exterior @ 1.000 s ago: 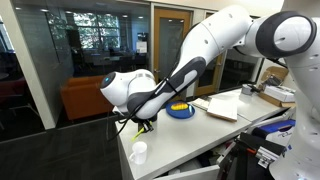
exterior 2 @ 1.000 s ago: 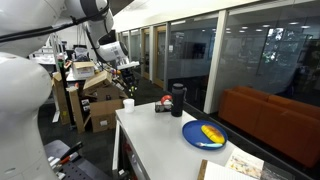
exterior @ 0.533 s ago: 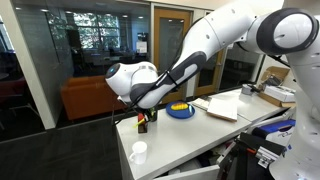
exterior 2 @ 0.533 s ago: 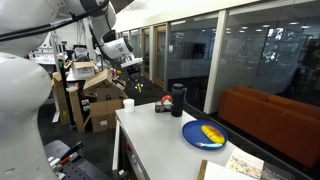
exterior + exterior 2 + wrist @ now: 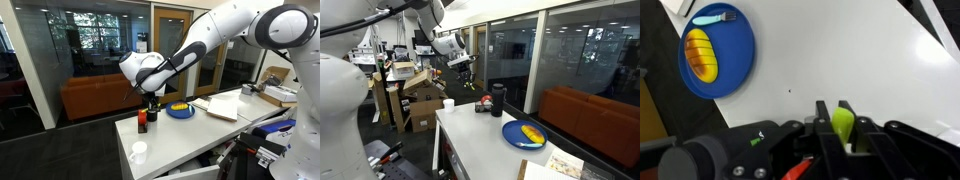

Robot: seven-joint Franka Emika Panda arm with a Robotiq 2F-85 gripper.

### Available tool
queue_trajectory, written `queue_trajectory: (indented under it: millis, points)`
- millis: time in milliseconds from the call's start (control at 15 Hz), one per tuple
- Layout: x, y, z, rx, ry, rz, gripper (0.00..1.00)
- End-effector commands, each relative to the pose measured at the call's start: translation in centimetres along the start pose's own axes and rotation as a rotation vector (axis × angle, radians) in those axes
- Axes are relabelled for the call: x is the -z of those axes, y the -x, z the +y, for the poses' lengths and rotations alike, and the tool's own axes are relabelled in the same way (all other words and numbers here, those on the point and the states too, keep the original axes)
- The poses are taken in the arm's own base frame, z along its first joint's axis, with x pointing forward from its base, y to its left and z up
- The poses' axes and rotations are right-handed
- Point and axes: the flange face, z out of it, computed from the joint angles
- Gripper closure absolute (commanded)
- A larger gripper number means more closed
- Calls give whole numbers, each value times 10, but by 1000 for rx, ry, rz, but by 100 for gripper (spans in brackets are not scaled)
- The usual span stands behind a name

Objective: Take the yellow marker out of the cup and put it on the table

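My claw [image 5: 835, 112] is clamped on the yellow marker [image 5: 843, 128]. In the wrist view the marker shows as a yellow-green shape pinched between the 2 dark fingers [image 5: 822, 112] at the bottom edge of the picture, with bare white bench [image 5: 850, 50] beneath it.

The marker is out of the cup and held in the air above the bench. In an exterior view the claw [image 5: 469, 82] hangs up and to the left of the tall dark cup [image 5: 498, 100], apart from it, with a yellow tip just visible below the fingers. A small red and white object [image 5: 483, 105] sits on the bench just left of the cup.

A round blue plate [image 5: 735, 60] lies on the bench at the upper left of the wrist view. It carries a ridged yellow piece of food [image 5: 702, 55] and a pale blue utensil [image 5: 715, 18] near its far rim. The plate is well apart from the claw.

In an exterior view, 1 small white cup [image 5: 138, 152] stands near the left corner of the bench, and an open book [image 5: 222, 107] lies to the right of the plate.
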Motion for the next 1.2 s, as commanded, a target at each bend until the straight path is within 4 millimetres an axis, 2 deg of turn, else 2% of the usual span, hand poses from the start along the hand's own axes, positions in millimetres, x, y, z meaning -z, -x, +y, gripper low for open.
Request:
queue_trajectory:
  millis: [0, 333, 467, 667, 867, 1133]
  points:
    - [1, 31, 30, -154, -109, -55, 96]
    - [4, 89, 79, -318, -236, -135, 96]
    - [4, 112, 93, -379, -286, -149, 96]
    - [-6, 137, 106, -530, -365, -152, 96]
    - [-32, 146, 100, -654, -416, -172, 96]
    - [-68, 145, 70, -722, -427, -152, 96]
